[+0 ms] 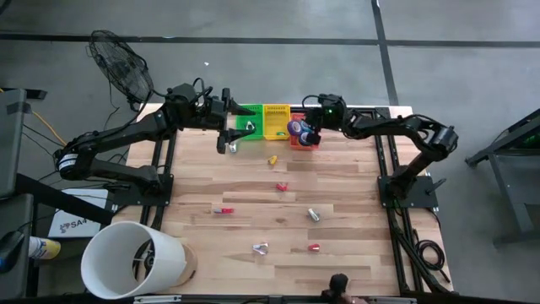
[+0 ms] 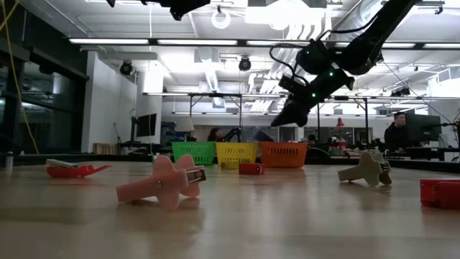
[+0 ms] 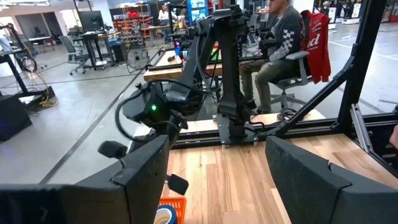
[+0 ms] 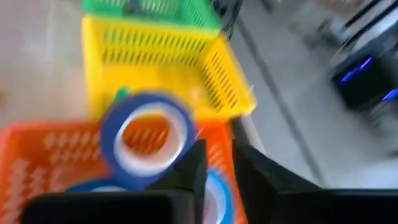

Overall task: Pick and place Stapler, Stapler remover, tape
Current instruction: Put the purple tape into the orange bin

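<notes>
Overhead, three baskets [image 1: 263, 121] and blue tape [image 4: 147, 140] rolls.

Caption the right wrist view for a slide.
Right tool over the orange basket, a blue tape roll at its fingertips, yellow basket beyond.

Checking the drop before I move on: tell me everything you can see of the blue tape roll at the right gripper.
The blue tape roll is a ring with a whitish inner core and an open centre hole. It looks blurred, tilted on edge above the orange basket, beside the yellow basket. The right gripper sits next to it, fingers nearly together; contact cannot be told. Another blue roll lies lower in the basket.
</notes>
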Action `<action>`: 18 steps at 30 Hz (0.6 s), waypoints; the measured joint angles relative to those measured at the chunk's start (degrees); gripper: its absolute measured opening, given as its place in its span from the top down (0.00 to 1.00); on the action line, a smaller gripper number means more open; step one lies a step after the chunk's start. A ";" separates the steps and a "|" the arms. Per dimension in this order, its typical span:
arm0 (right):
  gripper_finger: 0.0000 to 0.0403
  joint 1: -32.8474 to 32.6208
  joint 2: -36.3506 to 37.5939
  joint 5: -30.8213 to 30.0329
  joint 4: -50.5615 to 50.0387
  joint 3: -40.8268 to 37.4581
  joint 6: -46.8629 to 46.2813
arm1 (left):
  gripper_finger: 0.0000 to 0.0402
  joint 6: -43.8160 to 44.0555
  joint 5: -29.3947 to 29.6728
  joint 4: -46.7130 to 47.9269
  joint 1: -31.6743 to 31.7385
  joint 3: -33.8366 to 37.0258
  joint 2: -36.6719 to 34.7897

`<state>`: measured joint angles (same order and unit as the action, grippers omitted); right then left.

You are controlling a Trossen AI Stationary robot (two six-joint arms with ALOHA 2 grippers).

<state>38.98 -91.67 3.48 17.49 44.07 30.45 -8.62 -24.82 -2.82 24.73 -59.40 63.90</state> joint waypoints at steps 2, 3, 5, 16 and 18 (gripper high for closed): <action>0.92 0.00 0.10 0.45 -4.06 0.00 -1.67 | 0.34 0.00 0.00 0.01 0.00 0.00 0.00; 0.96 0.00 0.10 1.46 -5.74 0.00 -1.96 | 0.34 -0.02 0.00 0.01 0.00 0.00 0.00; 0.98 -0.02 0.10 4.14 -7.94 0.00 -2.14 | 0.34 -0.02 0.00 0.01 0.00 0.00 0.00; 1.00 -0.27 0.07 6.62 -8.25 0.00 -11.37 | 0.34 -0.08 0.02 0.01 0.00 0.00 0.00; 1.00 -0.49 -0.59 6.74 -8.04 0.00 -11.72 | 0.34 -0.09 0.02 0.01 0.00 0.00 0.00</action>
<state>38.50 -92.26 10.22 9.44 44.07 18.73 -8.71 -24.80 -2.81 24.73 -59.40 63.90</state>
